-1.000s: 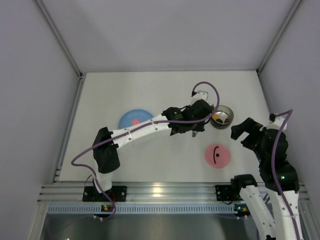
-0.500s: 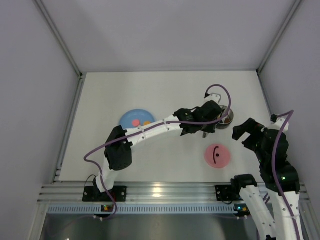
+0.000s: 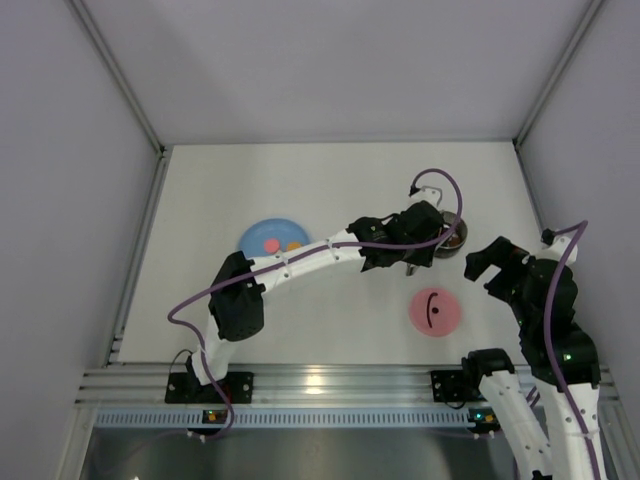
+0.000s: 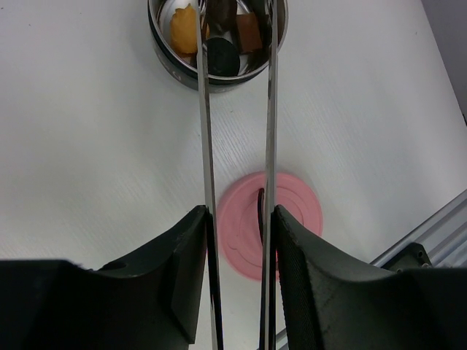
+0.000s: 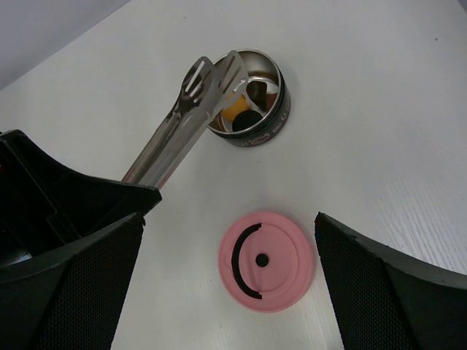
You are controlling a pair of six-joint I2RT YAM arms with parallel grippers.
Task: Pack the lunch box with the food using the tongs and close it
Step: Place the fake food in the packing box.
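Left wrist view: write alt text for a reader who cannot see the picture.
The left gripper holds silver tongs, whose two arms stand apart and reach up to an open steel lunch box holding orange, brown and dark food pieces. The pink lid lies flat on the white table beneath the tongs, nearer the camera.

A white, faintly grained counter (image 3: pixel 300 190) is seen beneath and all around the left claw (image 4: pixel 238 240). Pale grey wall panels (image 3: pixel 330 60) are set beyond it and to both sides, joined by metal corner posts (image 3: pixel 119 80). A ribbed aluminium rail (image 3: pixel 330 382) is fixed along its near edge.
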